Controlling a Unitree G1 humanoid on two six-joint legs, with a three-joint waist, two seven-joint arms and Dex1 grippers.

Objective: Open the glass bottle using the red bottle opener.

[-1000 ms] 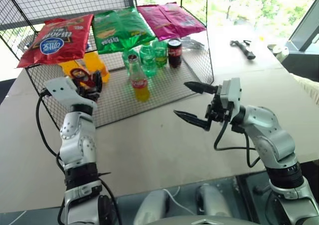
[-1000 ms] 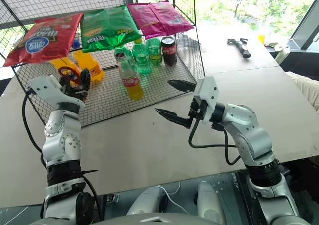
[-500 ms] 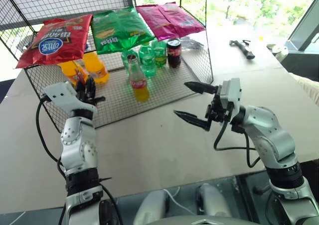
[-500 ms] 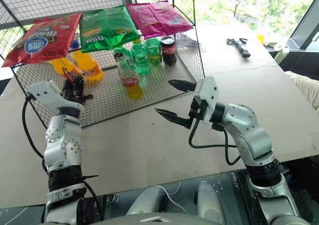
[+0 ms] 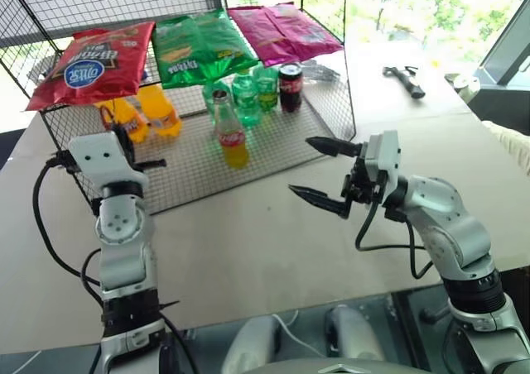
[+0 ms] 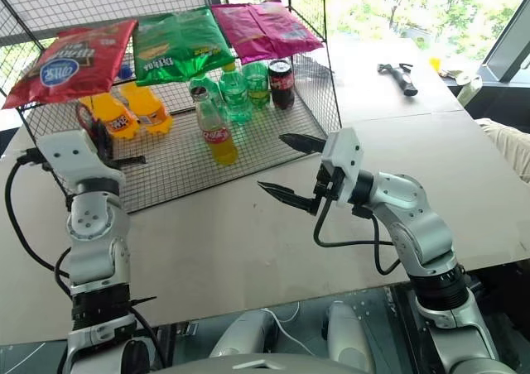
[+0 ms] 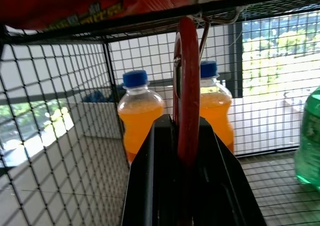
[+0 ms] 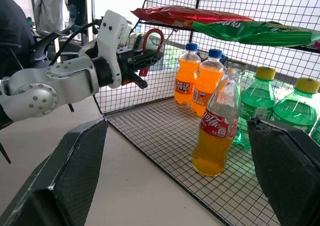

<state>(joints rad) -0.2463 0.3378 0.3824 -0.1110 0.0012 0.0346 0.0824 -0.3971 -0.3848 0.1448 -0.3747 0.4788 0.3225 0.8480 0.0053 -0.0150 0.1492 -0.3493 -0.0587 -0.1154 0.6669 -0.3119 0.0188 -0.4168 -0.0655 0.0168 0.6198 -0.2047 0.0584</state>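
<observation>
Left wrist view: opener [image 7: 188, 91] between jaws

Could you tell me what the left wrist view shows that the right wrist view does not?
The left wrist view shows the left tool's fingers from behind, shut on the opener, which stands edge-on. The right wrist view alone shows the glass bottle on the mesh floor, the left arm and the right tool's open fingers. Both show the opener, two orange bottles and a green bottle.
</observation>
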